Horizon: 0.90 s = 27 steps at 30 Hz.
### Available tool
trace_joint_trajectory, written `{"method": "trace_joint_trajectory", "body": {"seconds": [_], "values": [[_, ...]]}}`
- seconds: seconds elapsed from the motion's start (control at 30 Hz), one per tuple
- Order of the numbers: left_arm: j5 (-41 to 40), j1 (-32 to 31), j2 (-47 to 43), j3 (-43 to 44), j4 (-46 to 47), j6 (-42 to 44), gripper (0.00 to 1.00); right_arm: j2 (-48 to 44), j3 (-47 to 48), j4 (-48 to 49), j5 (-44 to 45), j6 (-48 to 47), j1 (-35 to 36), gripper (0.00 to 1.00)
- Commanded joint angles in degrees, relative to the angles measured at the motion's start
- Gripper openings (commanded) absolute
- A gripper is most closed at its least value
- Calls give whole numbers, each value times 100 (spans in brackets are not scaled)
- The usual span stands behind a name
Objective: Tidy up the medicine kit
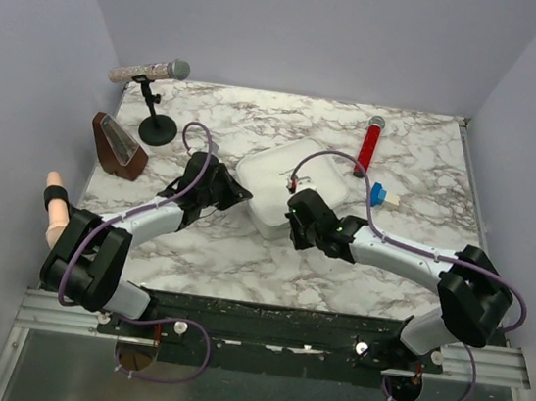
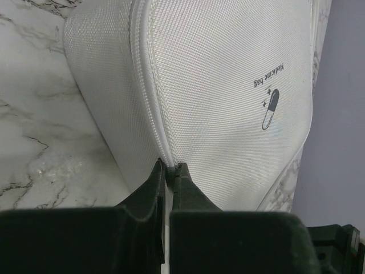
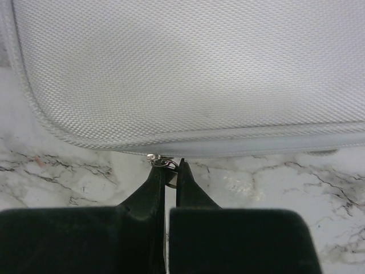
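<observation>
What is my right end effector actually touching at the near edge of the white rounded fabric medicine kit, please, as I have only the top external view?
Observer: The right end effector is shut on the small metal zip pull at the near edge of the white woven-fabric medicine kit.
Operator: Thank you. Where are the left fingertips?
Observer: The left end effector is closed with its tips against the kit's zip seam at a corner. I cannot tell whether it pinches any fabric.
Operator: Is anything printed on the top face?
Observer: Yes, a small capsule mark with the words "Medicine bag" beside it.
</observation>
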Motion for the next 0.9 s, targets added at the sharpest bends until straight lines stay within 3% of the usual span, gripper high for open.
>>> {"method": "trace_joint_trajectory", "body": {"seconds": [0.0,0.13,0.37,0.43,0.67,0.87], "values": [[-800,370,235,-137,-617,643,0,-296,-418,-793,380,121,-340,1],[-887,466,244,-76,-801,696,0,-437,-471,-845,372,235,-611,1],[-993,686,209,56,-1232,880,0,-718,-805,-670,-445,429,-1885,1],[-993,774,235,187,-1364,959,0,-762,-788,-652,-481,403,-1957,1],[-1125,1186,621,969,-1742,1390,0,-991,-867,-669,-491,200,-1519,1],[-1046,1459,1456,2032,-2076,1566,0,-983,-700,-854,-86,200,-570,1]]}}
